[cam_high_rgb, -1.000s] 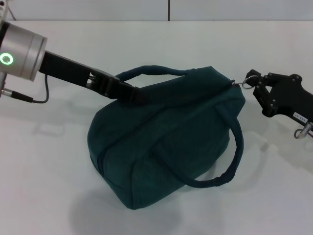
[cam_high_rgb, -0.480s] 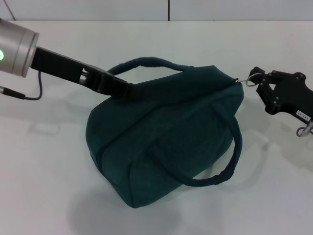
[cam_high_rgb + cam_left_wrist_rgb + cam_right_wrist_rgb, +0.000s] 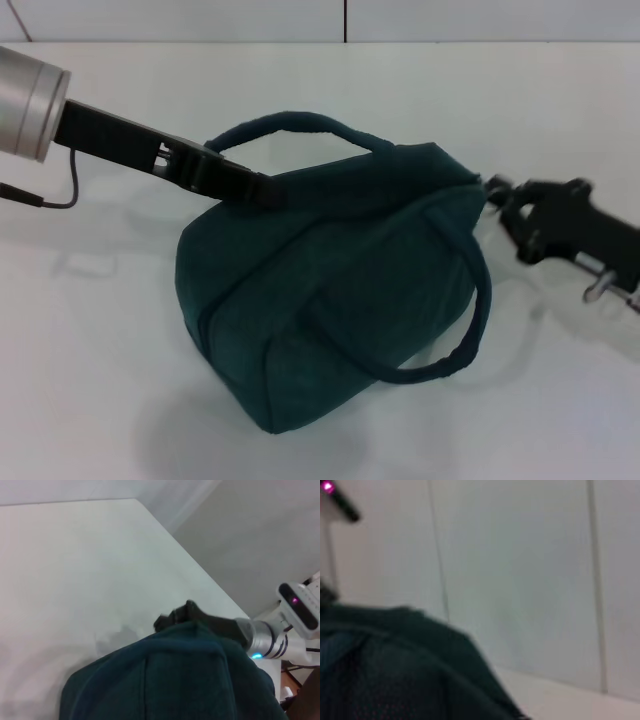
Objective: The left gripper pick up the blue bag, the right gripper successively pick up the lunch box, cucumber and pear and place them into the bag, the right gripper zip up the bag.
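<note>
The bag [image 3: 330, 290] is recorded at the middle of the desk [image 3: 90, 400], lying closed on its side, with the near handle [image 3: 478, 300] looped down over its front and the far handle [image 3: 290, 125] arched above its rear edge. No lunch box, cucumber or pear is seen; they are judged to be inside already, with the zipping step at or near its end. The right gripper [image 3: 497, 200] is found at the bag's right end, right beside the fabric; whether anything is pinched there cannot be told, as the view is blurred. Compared with half a second ago, this gripper has dropped lower and moved closer to the bag, and the metal ring pull then seen at its tips is no longer made out. The left gripper [image 3: 262, 190] is noted further back, closed on the bag's upper rear edge under the far handle; the arm has shifted little, while the bag's top has settled slightly.
</note>
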`<state>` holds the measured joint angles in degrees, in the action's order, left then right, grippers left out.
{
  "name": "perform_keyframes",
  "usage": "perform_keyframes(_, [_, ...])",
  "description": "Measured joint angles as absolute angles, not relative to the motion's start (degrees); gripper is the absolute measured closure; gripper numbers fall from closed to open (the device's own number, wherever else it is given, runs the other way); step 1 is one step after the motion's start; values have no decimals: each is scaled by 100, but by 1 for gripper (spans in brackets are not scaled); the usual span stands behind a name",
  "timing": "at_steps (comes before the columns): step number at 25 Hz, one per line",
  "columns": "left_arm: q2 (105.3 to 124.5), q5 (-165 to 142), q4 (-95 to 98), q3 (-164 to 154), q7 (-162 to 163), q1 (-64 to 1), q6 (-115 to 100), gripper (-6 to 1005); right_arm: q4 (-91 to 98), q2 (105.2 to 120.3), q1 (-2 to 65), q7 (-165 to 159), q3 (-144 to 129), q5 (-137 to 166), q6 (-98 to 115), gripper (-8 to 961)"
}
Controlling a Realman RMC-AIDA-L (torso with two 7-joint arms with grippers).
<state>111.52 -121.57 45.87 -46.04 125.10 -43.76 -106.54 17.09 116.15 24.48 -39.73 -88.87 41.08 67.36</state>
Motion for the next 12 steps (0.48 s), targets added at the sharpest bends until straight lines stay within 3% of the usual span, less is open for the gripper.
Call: perform_keyframes(12, [11090, -12012, 4588, -4597, 12498, -4257, -10653, 882, 1742, 11621, 2388, -3805, -9280, 3627, 6536, 882])
